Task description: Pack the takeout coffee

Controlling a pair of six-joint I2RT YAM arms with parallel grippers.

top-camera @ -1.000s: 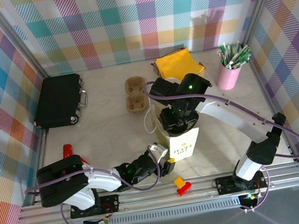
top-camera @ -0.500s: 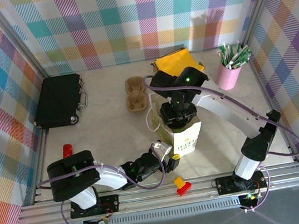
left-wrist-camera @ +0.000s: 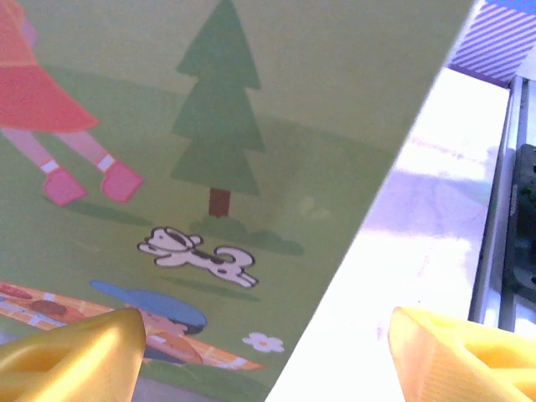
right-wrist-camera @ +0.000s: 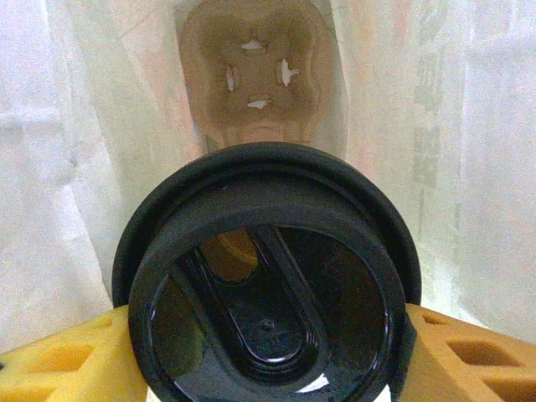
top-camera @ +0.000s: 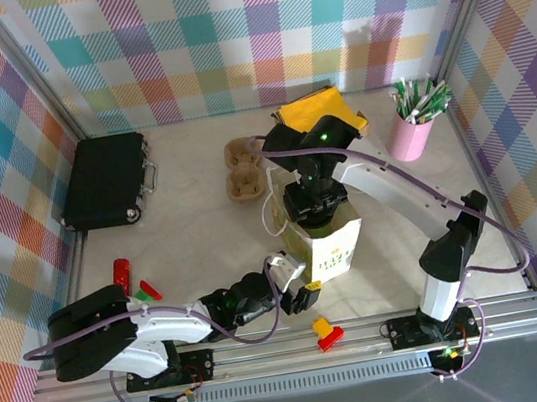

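Note:
The takeout coffee's round black lid (right-wrist-camera: 268,285) faces the right wrist camera, and my right gripper (right-wrist-camera: 270,362) is shut on the cup under it, a yellow finger (right-wrist-camera: 59,364) on each side. The cup hangs inside the paper bag (top-camera: 330,248), between its white walls (right-wrist-camera: 100,167). Below it, a brown cardboard carrier (right-wrist-camera: 255,71) lies on the bag's bottom. From above, the right wrist (top-camera: 313,197) reaches down into the bag's mouth. My left gripper (top-camera: 292,286) is open at the bag's lower left corner, against the green printed side (left-wrist-camera: 209,126).
A second cardboard carrier (top-camera: 242,170) lies left of the bag. A black case (top-camera: 104,180) sits at far left, yellow napkins (top-camera: 321,112) behind the bag, and a pink cup of sticks (top-camera: 414,124) at back right. Small red and yellow pieces (top-camera: 327,332) lie near the front rail.
The right arm has shifted left and pushed further down into the bag with the cup. The left arm's rear link has swung lower left, uncovering small red and green pieces.

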